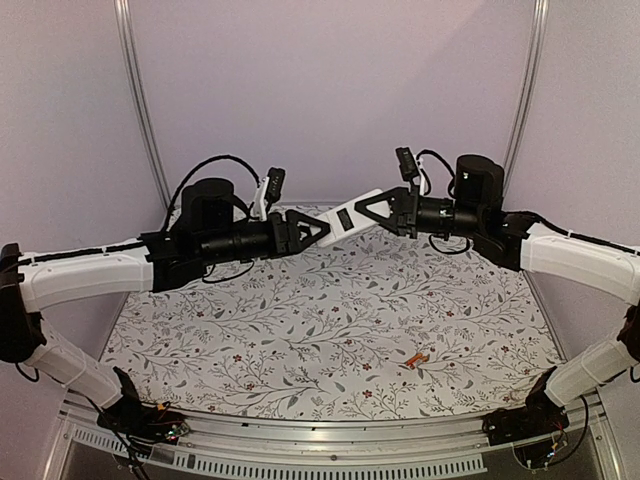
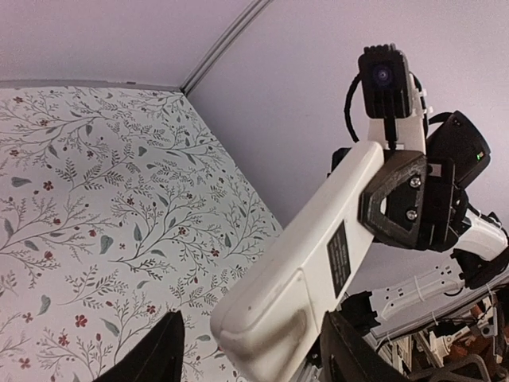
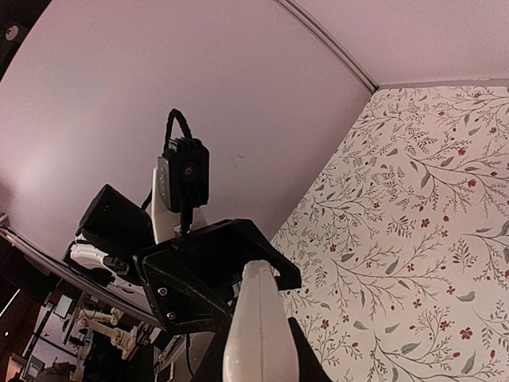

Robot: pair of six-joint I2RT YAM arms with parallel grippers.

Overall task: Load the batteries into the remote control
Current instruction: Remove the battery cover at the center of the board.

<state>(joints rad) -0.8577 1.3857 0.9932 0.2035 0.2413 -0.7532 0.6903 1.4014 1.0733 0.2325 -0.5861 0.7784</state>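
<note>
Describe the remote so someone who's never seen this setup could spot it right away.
Look above the far side of the flowered table cover, where the left hand and right hand face each other in mid-air. The remote is the slim bar between them, gripped by the right hand. Unlike those black hands, it is white with a small dark rectangle.

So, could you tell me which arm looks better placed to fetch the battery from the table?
Right, probably: the battery lies on its side of the table. The right hand grips the remote control, but the open left hand straddles the other end and could take over.
</note>
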